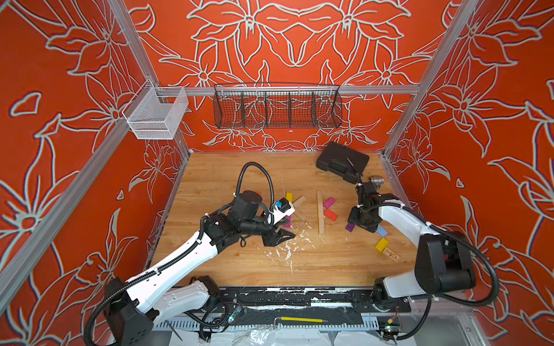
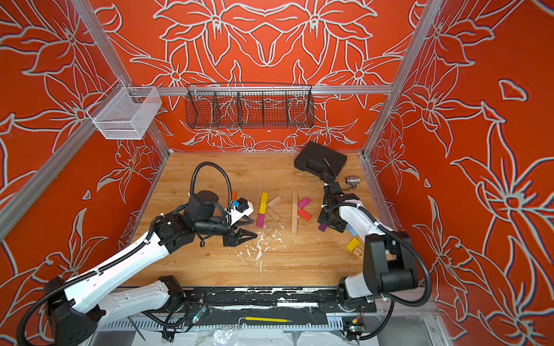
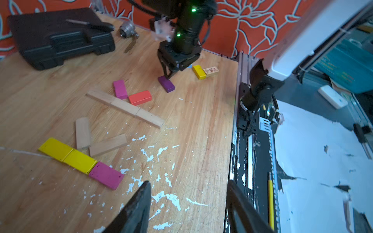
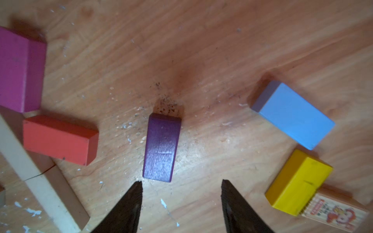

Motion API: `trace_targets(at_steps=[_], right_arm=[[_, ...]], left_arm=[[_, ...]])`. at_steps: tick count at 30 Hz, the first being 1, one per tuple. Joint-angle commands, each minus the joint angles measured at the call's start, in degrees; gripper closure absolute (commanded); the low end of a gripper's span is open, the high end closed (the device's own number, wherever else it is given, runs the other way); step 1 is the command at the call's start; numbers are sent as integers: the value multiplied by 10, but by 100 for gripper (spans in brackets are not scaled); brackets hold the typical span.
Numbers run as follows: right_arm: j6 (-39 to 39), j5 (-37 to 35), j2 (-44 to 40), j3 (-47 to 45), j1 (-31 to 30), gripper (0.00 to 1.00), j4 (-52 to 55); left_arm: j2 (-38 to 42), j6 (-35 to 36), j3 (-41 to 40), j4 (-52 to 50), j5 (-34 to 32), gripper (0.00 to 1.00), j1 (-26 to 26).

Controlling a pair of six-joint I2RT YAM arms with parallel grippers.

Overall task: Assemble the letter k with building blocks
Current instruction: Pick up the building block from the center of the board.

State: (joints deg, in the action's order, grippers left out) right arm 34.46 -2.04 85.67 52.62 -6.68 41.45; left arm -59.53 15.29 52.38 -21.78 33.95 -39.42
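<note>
Two letter shapes of building blocks lie mid-table. One has a stem of two yellow blocks point(image 2: 263, 202) and a magenta block point(image 2: 260, 220), with two plain wood diagonals point(image 2: 273, 207). The other has a plain wood stem point(image 1: 320, 212) with a magenta block point(image 1: 329, 203) and a red block point(image 1: 330, 214). A purple block point(image 4: 161, 148) lies flat just ahead of my right gripper point(image 4: 181, 182), which is open and empty. Light blue point(image 4: 292, 115), yellow point(image 4: 298, 183) and printed point(image 4: 335, 209) blocks lie nearby. My left gripper point(image 3: 188, 182) hangs open and empty over paint flecks near the first letter.
A black plastic case point(image 1: 341, 161) and a silver fitting point(image 1: 376, 180) sit at the back right. An orange block point(image 2: 234, 195) peeks out behind the left arm. A black wire basket point(image 1: 277, 107) and a white mesh basket point(image 1: 156, 116) hang on the rail.
</note>
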Motion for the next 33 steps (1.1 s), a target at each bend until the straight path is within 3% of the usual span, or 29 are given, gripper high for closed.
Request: trace_targets(at_steps=[1,8,14,20,23,26,33], right_arm=[[-5,21,39,22,4,39,-25],[1,25,90,27,4,48,-43],[4,23,94,18,4,55,-48],[-1,37,69,22,4,70,-43],[-4,61,38,25,-1,75,-45],[2,75,7,36,-24,76,-40],[48,66,0,113,-143,76,-29]], left_arm=[[10,61,2,25,46,40,-10],[24,84,-10,16,46,25,-18],[23,84,-8,17,36,20,-18],[22,74,-8,17,19,19,-18],[22,45,-5,19,-25,16,-17],[15,-15,7,16,-96,1,-18],[-17,-208,57,-31,-307,2,-16]])
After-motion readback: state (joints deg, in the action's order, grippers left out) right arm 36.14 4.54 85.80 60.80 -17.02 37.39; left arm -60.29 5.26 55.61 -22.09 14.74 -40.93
